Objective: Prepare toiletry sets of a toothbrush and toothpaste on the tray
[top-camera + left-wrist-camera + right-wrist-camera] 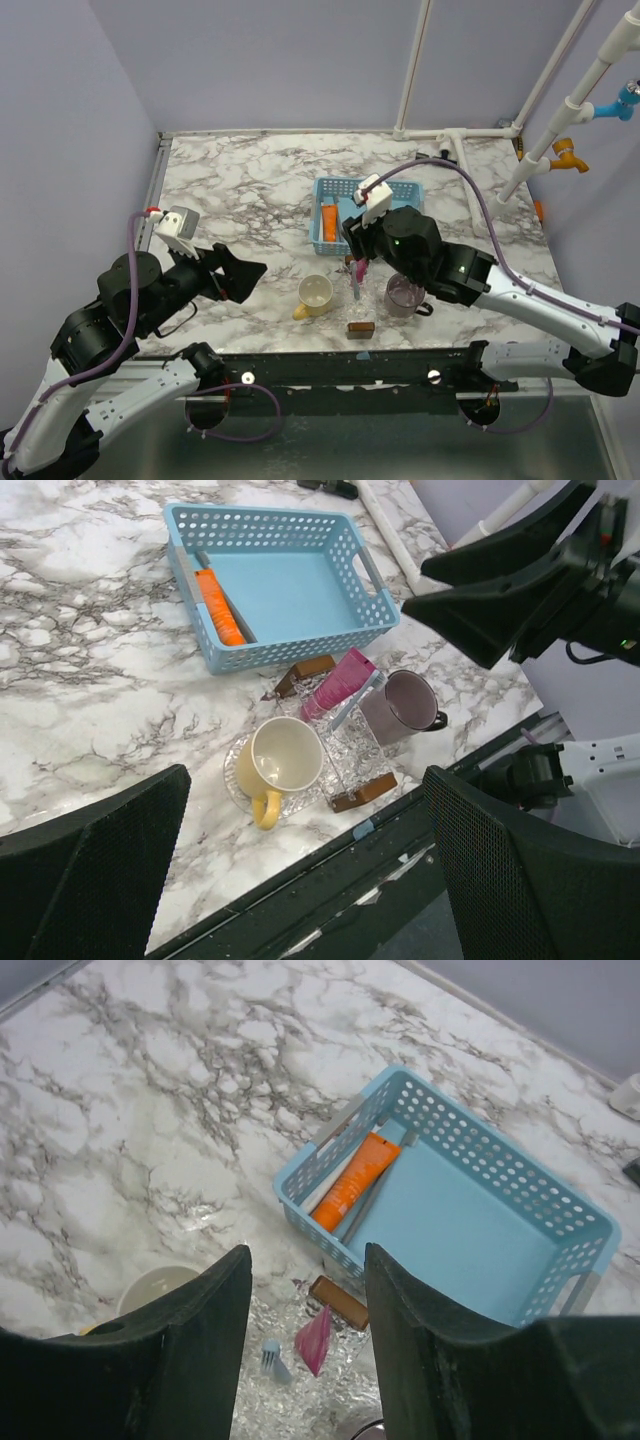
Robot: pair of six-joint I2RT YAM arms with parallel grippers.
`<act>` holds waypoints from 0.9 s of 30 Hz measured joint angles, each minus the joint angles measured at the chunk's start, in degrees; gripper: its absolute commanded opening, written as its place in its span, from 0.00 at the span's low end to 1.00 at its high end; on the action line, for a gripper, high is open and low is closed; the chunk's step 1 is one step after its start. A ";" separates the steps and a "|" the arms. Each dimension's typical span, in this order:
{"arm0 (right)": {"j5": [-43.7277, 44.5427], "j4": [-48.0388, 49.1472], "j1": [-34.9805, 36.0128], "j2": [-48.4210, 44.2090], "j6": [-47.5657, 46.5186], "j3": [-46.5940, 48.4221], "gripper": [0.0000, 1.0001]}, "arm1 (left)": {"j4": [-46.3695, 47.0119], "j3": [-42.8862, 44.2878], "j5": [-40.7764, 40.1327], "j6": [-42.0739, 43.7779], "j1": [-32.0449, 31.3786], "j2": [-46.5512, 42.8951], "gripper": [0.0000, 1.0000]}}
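Note:
A clear glass tray (352, 752) with wooden ends stands near the table's front edge. A pink toothpaste tube (338, 683) and a pale blue toothbrush (356, 697) lean in it. My right gripper (308, 1360) hangs half open, high above and behind them, touching neither. From the top view it sits over the blue basket's front part. The blue basket (560, 1220) behind holds an orange toothpaste tube (354, 1180) and a grey toothbrush (374, 1196). My left gripper (310, 900) is wide open and empty, well left of the tray.
A yellow mug (285, 760) on a glass saucer stands left of the tray. A purple mug (400, 705) stands right of it. The marble tabletop lies under my left gripper. White pipes (480, 135) run along the back right.

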 measured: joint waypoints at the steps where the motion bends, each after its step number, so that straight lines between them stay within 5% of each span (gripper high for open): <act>1: 0.98 -0.72 -0.02 0.81 0.20 1.75 0.54 | -0.02 0.00 -0.11 0.11 0.00 0.00 0.99; 13: 5.81 -16.48 -6.05 19.56 10.73 24.33 0.60 | 1.05 -2.43 -1.70 5.46 0.00 0.00 0.99; 22: -1.70 -18.99 -17.22 29.16 16.63 24.59 0.57 | 3.48 -5.25 -4.02 12.35 0.00 0.24 0.99; 27: -6.43 -18.45 -19.61 34.36 18.82 24.59 0.46 | 4.55 -5.25 -4.94 15.04 0.00 0.98 0.99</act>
